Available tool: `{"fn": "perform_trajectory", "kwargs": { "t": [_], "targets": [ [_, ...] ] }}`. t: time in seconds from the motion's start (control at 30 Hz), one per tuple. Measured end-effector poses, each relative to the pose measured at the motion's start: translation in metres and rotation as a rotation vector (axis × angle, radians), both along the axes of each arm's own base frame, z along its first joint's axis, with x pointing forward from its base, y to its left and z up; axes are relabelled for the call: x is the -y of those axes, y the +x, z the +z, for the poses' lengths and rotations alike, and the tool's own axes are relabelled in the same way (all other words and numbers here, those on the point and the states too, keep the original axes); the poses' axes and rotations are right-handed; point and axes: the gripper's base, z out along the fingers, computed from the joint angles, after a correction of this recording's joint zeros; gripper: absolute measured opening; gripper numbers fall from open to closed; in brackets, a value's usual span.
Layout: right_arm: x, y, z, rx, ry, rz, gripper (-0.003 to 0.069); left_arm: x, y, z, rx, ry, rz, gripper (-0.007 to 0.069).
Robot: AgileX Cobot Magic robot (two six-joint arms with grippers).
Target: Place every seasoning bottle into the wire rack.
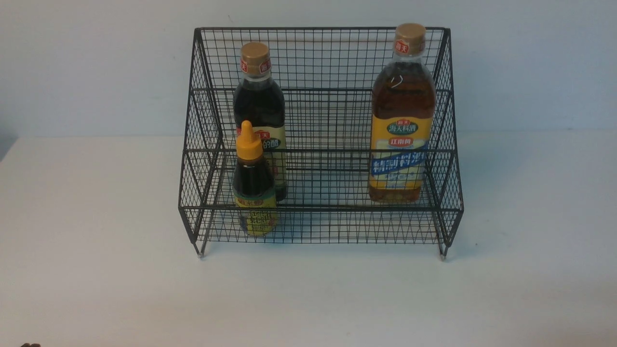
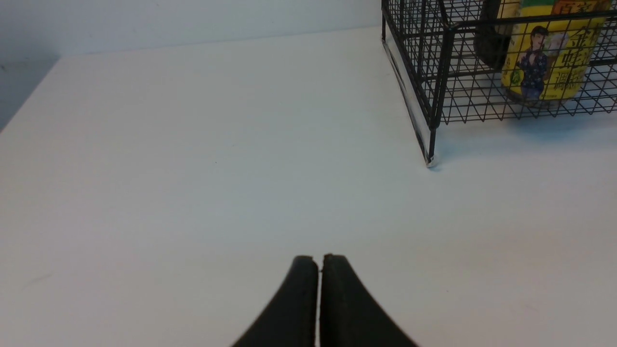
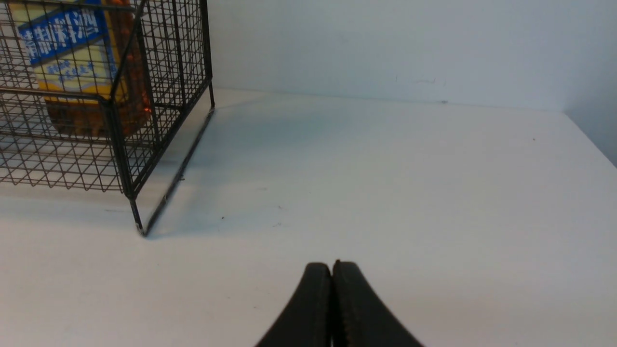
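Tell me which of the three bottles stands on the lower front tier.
The small dark bottle with the orange nozzle cap. The tall dark bottle and the large amber bottle stand on the tier behind.

Front view square-on to the wire rack point(image 1: 320, 144); both low wrist views sharing its near corners

A bare test bench: plain white table point(image 1: 96, 270) against a blank pale wall point(image 1: 87, 62).
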Motion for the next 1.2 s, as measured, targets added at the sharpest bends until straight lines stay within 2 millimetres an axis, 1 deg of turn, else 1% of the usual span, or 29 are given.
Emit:
{"fn": "perform_trajectory", "kwargs": {
  "t": [1.2],
  "targets": [
    [-0.0001, 0.0, 0.0, 0.0, 0.016, -0.002, -0.0015, 0.0, 0.0, 0.0, 0.0, 0.001, 0.0, -0.0005]
  ]
}}
